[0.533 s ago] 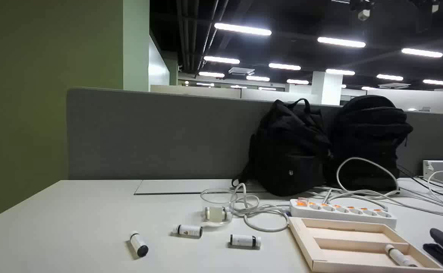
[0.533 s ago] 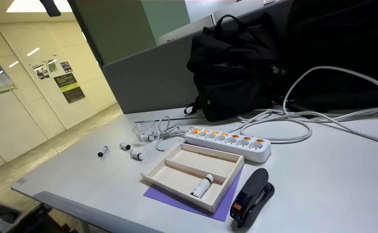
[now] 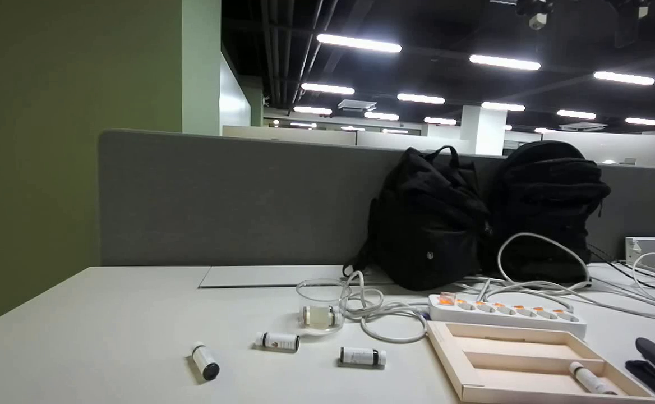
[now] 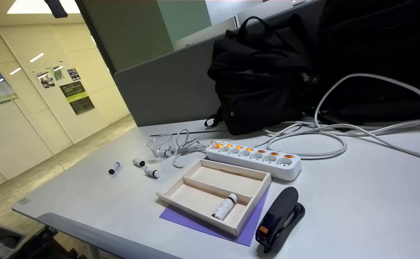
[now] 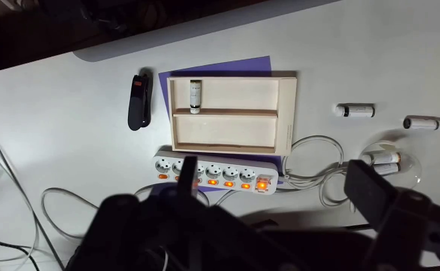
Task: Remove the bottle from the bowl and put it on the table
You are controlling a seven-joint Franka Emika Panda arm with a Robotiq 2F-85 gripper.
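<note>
In my wrist view the claw (image 5: 273, 175) stands with its fingers wide apart. From here I see two bottles (image 5: 386, 157) lying on their sides in the clear bowl (image 5: 410, 175), which sits on the bench (image 5: 318, 56) just beside a loose coil of pale cable (image 5: 312, 182). In both exterior views, I count three more bottles (image 3: 358, 356) lying on the bench near the bowl. Another bottle (image 5: 195, 94) lies in the wooden tray (image 5: 227, 130), its white cap at the divider (image 5: 239, 113), with a white power strip (image 5: 222, 177) just alongside.
</note>
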